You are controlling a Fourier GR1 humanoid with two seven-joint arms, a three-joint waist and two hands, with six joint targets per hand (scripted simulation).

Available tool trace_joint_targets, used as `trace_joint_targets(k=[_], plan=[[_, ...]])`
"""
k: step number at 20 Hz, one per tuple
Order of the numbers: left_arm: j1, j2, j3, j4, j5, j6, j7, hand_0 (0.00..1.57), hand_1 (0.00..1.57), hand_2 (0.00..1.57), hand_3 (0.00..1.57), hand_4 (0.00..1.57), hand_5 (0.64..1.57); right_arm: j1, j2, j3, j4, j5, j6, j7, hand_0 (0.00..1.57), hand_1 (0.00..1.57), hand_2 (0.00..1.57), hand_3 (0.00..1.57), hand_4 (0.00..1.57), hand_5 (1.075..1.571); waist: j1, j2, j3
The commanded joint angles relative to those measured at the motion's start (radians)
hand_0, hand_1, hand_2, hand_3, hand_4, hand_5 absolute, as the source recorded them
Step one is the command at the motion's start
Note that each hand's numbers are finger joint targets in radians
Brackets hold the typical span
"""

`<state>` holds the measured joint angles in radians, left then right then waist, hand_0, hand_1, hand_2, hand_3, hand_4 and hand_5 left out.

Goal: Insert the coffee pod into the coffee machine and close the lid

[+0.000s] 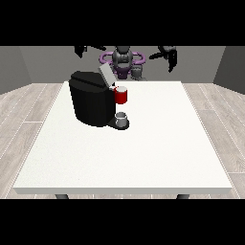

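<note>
Both arms up high and spread wide, far back by the body. Hand at the view's left (82, 50) held up. Hand at the view's right (169, 55) hanging down a bit.

Dark grey robot torso (122, 58), purple rings at shoulders, black arms, black robot hand (170, 53)

Black coffee machine (91, 103) on white table (143, 153), left of centre, grey lid (105, 74) tilted up open. Red pod holder (121, 95) on its front, grey cup (122, 118) below on base. Both hands raised above far edge: hand at the view's left (82, 49), hand at the view's right (169, 53).
</note>
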<state>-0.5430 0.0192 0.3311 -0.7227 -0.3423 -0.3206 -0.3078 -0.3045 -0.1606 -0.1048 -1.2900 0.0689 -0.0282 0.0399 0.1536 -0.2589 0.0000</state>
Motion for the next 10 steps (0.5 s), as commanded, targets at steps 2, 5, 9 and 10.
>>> trace_joint_targets(k=[2, 5, 9, 10], plan=[[0.069, -0.018, -0.052, -0.118, 0.055, -0.028, 0.035, 0.0, 0.0, 0.0, 0.0, 0.46, 1.571, -0.077, -0.039, -0.062, 0.054, -0.042, 0.012, 0.073, 0.0, 0.0, 0.0, 0.0, 0.11, 1.571, 0.048, 0.032, 0.0003], [0.114, -0.019, -0.082, -0.163, 0.073, -0.045, 0.012, 0.0, 0.0, 0.0, 0.0, 0.36, 1.571, -0.107, -0.021, -0.094, 0.084, -0.095, 0.017, 0.081, 0.0, 0.0, 0.0, 0.0, 0.0, 1.571, 0.075, 0.06, 0.0004], [0.088, -0.019, -0.144, -0.248, 0.131, 0.01, 0.084, 0.0, 0.0, 0.0, 0.0, 0.37, 1.571, -0.193, -0.017, -0.123, 0.155, -0.13, 0.009, 0.095, 0.0, 0.0, 0.0, 0.0, 0.13, 1.571, 0.085, 0.118, 0.0004], [0.115, -0.019, -0.147, -0.29, 0.129, 0.007, 0.106, 0.0, 0.0, 0.0, 0.0, 0.38, 1.571, -0.168, -0.056, -0.152, 0.182, -0.144, 0.039, 0.062, 0.0, 0.0, 0.0, 0.0, 0.1, 1.571, 0.098, 0.12, 0.0006]])
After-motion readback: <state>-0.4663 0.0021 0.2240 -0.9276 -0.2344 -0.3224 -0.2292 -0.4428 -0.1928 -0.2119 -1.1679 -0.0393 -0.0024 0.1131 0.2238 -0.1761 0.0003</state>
